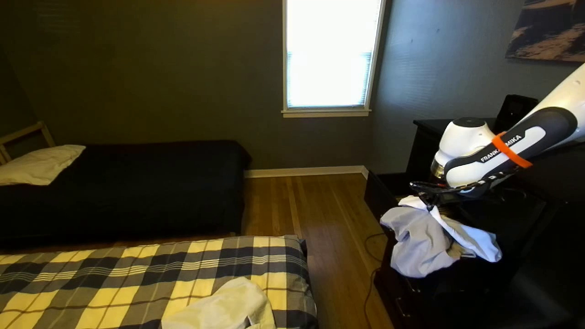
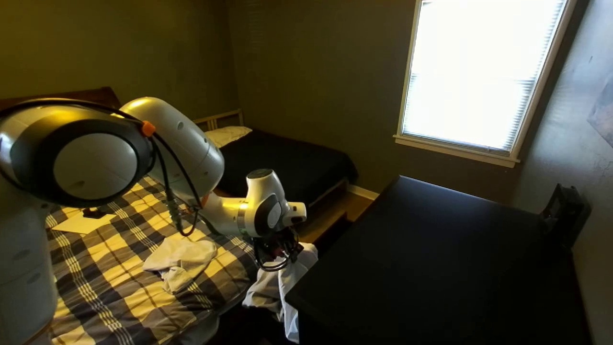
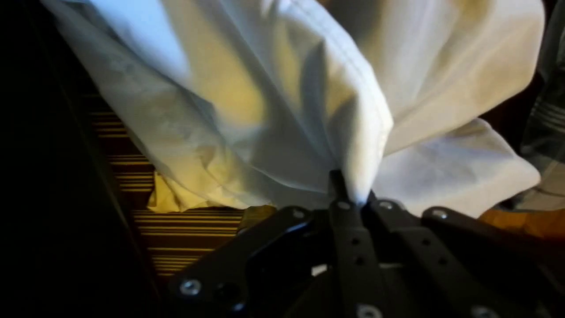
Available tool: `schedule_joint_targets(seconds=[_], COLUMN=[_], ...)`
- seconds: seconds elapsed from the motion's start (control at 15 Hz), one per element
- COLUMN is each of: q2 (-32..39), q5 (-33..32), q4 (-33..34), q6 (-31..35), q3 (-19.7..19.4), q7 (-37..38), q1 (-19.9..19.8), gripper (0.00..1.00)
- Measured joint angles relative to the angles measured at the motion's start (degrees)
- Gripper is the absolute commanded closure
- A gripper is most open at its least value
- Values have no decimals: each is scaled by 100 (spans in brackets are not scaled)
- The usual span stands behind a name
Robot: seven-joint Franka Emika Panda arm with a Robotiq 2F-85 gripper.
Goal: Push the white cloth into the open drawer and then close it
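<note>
The white cloth (image 3: 287, 110) fills much of the wrist view in loose folds. My gripper (image 3: 355, 194) is shut on a pinched fold of it. Seen in an exterior view, the gripper (image 1: 429, 204) is above the pulled-out black drawer (image 1: 378, 194), with the cloth (image 1: 418, 242) bunched below it and draping over the drawer's front. Another exterior view has the cloth (image 2: 299, 268) hanging beside the dresser top, under the gripper (image 2: 287, 251). A striped lining (image 3: 190, 234) shows inside the drawer; folds cover the rest of the interior.
The black dresser's top (image 2: 431, 258) stands beside the arm, a dark device (image 2: 565, 215) at its back. A plaid bed (image 1: 137, 278) lies opposite, bearing a cream-white fabric bundle (image 1: 228, 306). Farther off is a dark bed (image 1: 160, 183) with a pillow (image 1: 41, 164). Cables (image 1: 368, 292) run along the floor.
</note>
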Motion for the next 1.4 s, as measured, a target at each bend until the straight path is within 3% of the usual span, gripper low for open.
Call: schedule_joint_targets(seconds=[0.33,0.47,0.93,1.4], q2=[-82,34,930,1958], q5=[-1537,-1859,-1873,-1893], q4=[20,-11,-96,101], q6=[6,5,291,1510], q3=[-855,-1073,-939,-1295], q7=[1879,2438,3222,3999], q1=[56,56,67,142], gripper=[99,99,99,96])
